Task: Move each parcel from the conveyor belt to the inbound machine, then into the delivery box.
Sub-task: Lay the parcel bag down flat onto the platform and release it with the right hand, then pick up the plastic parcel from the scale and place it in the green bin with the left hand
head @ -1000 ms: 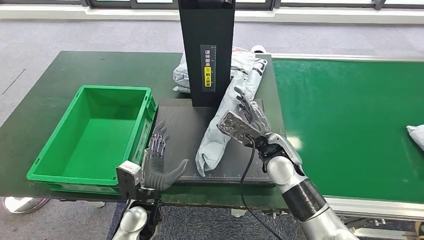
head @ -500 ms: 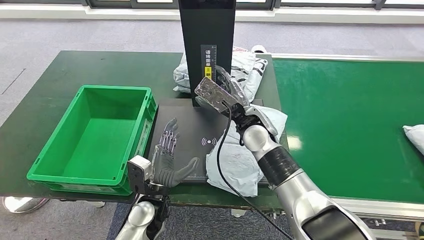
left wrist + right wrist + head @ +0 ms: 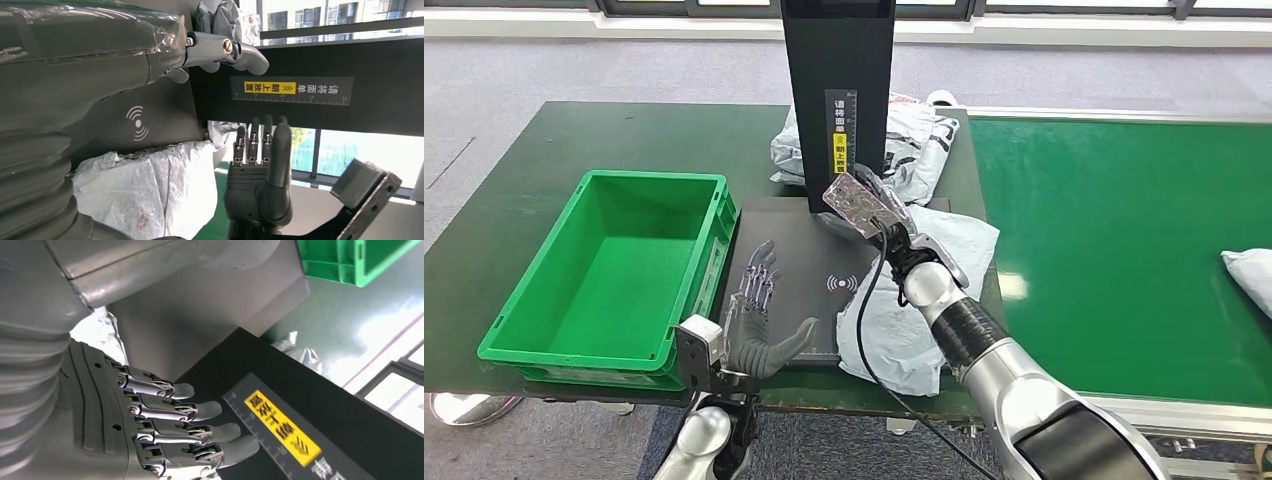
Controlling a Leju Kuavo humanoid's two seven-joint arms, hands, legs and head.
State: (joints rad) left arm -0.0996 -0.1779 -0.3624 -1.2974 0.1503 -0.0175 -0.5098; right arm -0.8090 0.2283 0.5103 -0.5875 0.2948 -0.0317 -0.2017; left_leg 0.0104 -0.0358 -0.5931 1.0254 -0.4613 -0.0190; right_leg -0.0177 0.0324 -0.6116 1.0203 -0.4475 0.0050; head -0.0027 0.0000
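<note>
The right hand (image 3: pixel 871 193) has drawn back slightly above the dark green table (image 3: pixel 544 170).

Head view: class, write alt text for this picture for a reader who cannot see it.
A grey parcel lies on the black scanner plate, partly over its right edge, with the robot's right hand open above it by the scanner's black post. The left hand is open beside an empty green box.

Showed the left robot hand (image 3: pixel 75 65) empty, thumb extended toward the black inbound machine (image 3: pixel 310 87) with its yellow label (image 3: pixel 270 87). Caught a white parcel (image 3: pixel 150 195) just beside the scan symbol (image 3: pixel 137 122), and the right robot hand (image 3: pixel 260 185), fingers straight and together.
</note>
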